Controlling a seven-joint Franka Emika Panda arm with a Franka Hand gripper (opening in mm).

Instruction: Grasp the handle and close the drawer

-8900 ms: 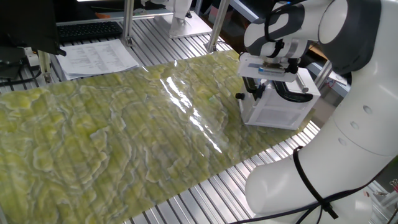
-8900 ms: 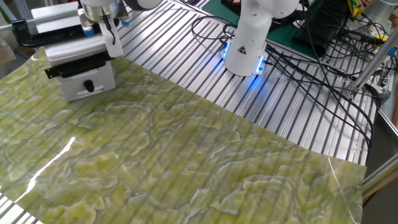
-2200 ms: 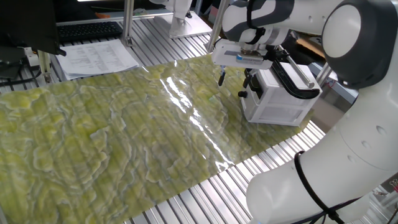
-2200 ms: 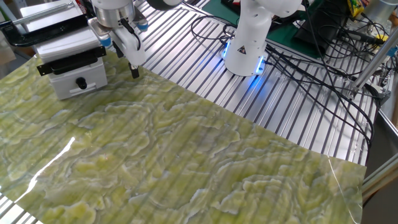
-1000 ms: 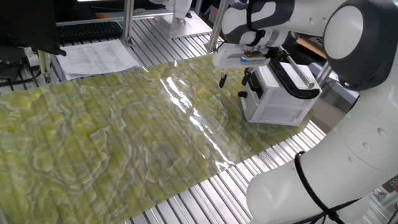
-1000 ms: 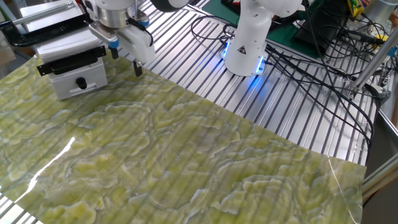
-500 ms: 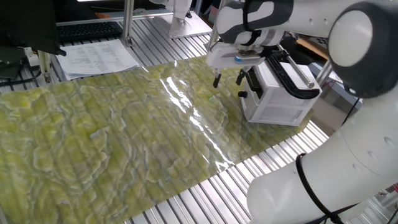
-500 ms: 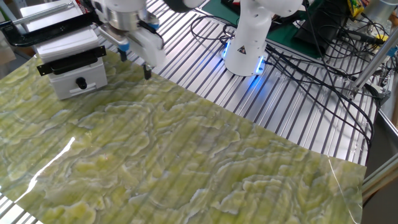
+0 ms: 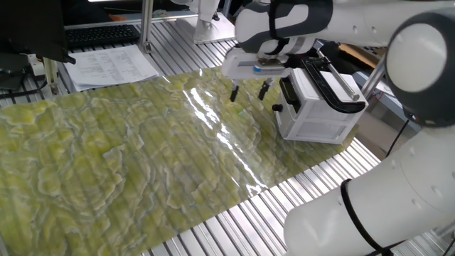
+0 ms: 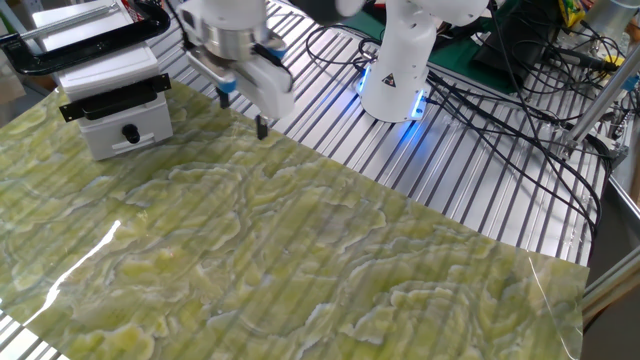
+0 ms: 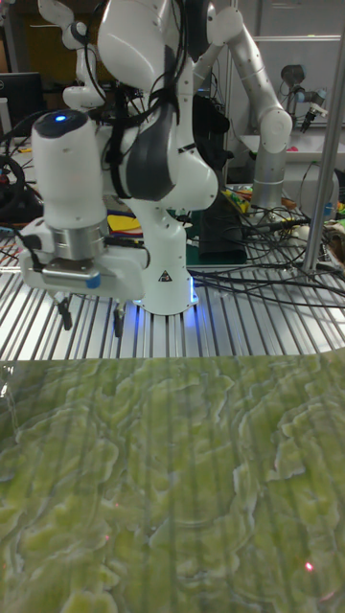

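Observation:
The white drawer (image 10: 152,128) sits in its small white cabinet (image 9: 320,126) at the edge of the green mat. Its front looks flush with the cabinet body. The black handle (image 10: 130,134) sticks out of the drawer front and shows as a small black nub, the handle (image 9: 276,108), in one fixed view. My gripper (image 9: 248,92) hangs open and empty above the mat, apart from the cabinet and clear of the handle. In the other fixed view the gripper (image 10: 242,113) is to the right of the cabinet. In the tall fixed view the gripper (image 11: 91,319) shows, while the cabinet is out of view.
A large black clamp (image 9: 334,84) with a silver rod lies on the cabinet top. The green patterned mat (image 9: 128,149) covers the slatted metal table (image 10: 450,190). Papers (image 9: 110,65) and a keyboard (image 9: 103,34) lie beyond the mat. The robot base (image 10: 400,70) and cables (image 10: 520,110) stand nearby.
My open gripper has drawn steadily away from the cabinet front over the mat. The cabinet and drawer have stayed put over the last two seconds.

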